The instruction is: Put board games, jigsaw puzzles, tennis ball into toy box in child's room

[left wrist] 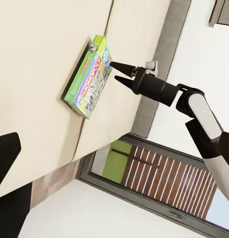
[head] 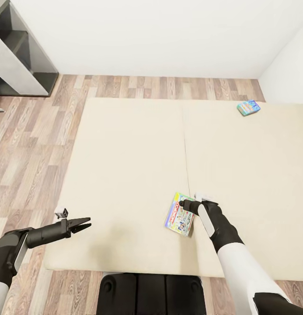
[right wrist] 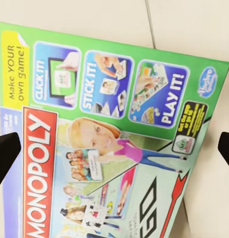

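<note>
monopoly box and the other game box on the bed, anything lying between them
Nothing: in the head view only bare cream mattress separates the Monopoly box from the far game box.

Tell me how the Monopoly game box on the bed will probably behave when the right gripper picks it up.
The Monopoly box is flat and printed like cardboard, so it probably stays stiff and feels light. Its face looks glossy, so the right gripper might slip on it. It lies flat on the bed, so the fingers likely must catch an edge; it should not roll.
</note>
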You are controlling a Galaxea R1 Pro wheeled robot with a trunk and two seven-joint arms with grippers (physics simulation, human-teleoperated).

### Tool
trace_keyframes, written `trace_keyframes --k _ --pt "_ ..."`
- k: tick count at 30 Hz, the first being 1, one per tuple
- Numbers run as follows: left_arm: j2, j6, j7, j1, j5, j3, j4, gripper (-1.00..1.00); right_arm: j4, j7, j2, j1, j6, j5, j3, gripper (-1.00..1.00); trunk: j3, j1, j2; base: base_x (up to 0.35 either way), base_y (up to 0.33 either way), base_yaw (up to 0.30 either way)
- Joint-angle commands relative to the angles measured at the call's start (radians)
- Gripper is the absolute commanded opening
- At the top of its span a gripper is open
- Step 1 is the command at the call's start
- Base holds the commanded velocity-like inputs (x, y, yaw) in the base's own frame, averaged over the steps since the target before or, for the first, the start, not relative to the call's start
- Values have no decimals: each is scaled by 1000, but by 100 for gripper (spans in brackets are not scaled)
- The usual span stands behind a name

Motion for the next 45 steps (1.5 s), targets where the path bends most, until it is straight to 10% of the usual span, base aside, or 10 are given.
trace_keyframes --k 1,45 --pt "0 11 -4 0 0 0 0 100 -1 -8 1 0 3 -11 -2 100 -3 0 -2 0 0 0" --pt "0 -23 -4 0 0 1 0 100 -1 -5 1 0 -1 -9 -2 100 -72 0 -2 0 0 0"
